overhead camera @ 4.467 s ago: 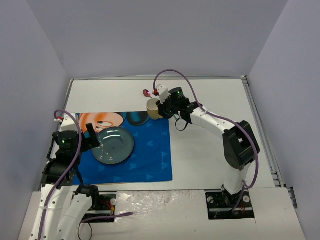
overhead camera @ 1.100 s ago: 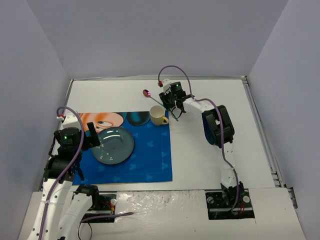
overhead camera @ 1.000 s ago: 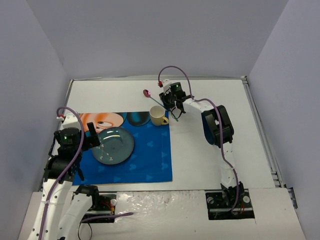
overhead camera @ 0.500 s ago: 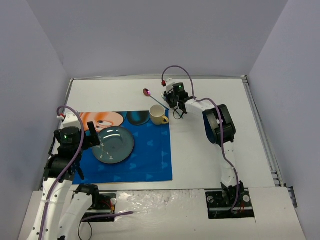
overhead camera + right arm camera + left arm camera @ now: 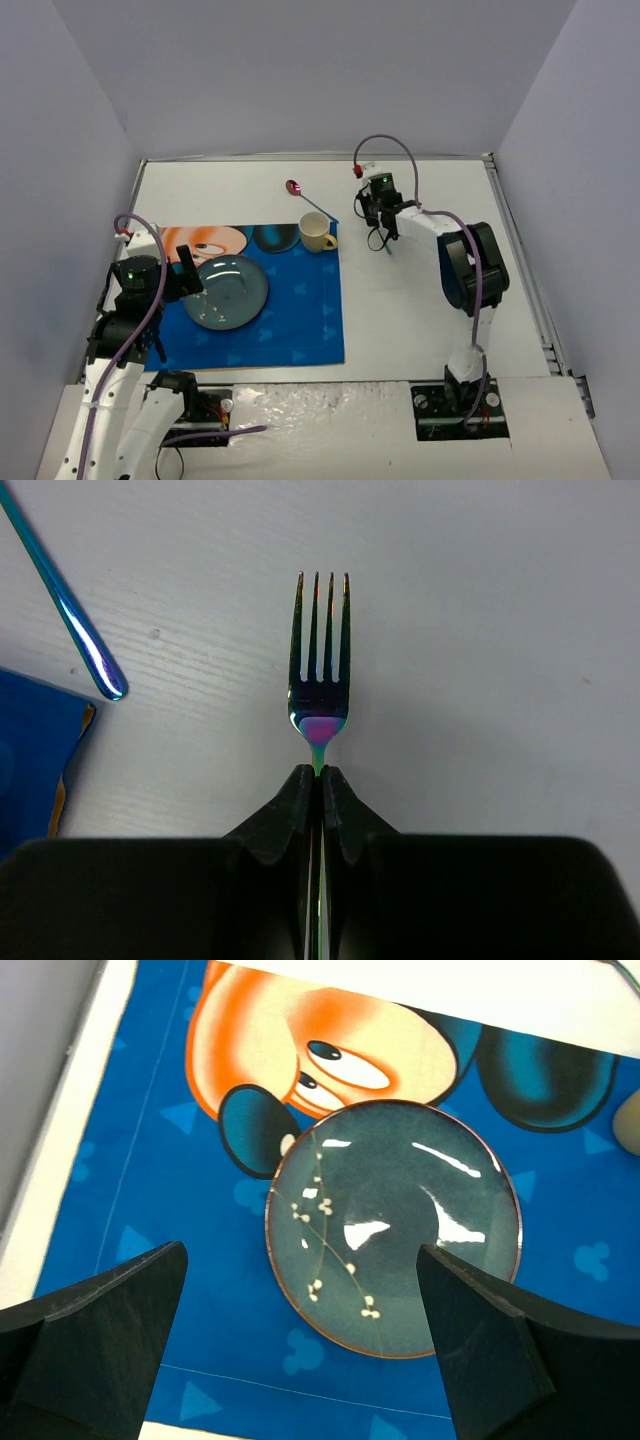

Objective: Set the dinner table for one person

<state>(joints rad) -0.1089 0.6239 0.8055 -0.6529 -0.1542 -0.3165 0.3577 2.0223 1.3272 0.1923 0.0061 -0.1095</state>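
The white dinner table [image 5: 420, 300] carries a blue cartoon placemat [image 5: 300, 310]. On the mat lie a grey-blue plate [image 5: 228, 291] and a cream cup [image 5: 317, 232] at its far right corner. My right gripper [image 5: 378, 207] is shut on the handle of an iridescent fork [image 5: 319, 660], tines pointing away, over bare table right of the cup; in its wrist view the jaws [image 5: 320, 780] pinch the fork's neck. A spoon [image 5: 292, 186] lies behind the cup. My left gripper [image 5: 300, 1360] is open and empty, high above the mat by the plate's left edge.
The spoon's blue handle [image 5: 65, 610] ends near the placemat's corner [image 5: 30, 750]. The cup's edge shows at the right of the left wrist view [image 5: 630, 1125]. Grey walls close in the table on three sides. The right arm's link [image 5: 470, 265] stretches over the table's right half.
My right gripper has moved to the right, away from the cup and spoon, with the fork in it. The cup stays on the mat's corner. The left arm has not moved.
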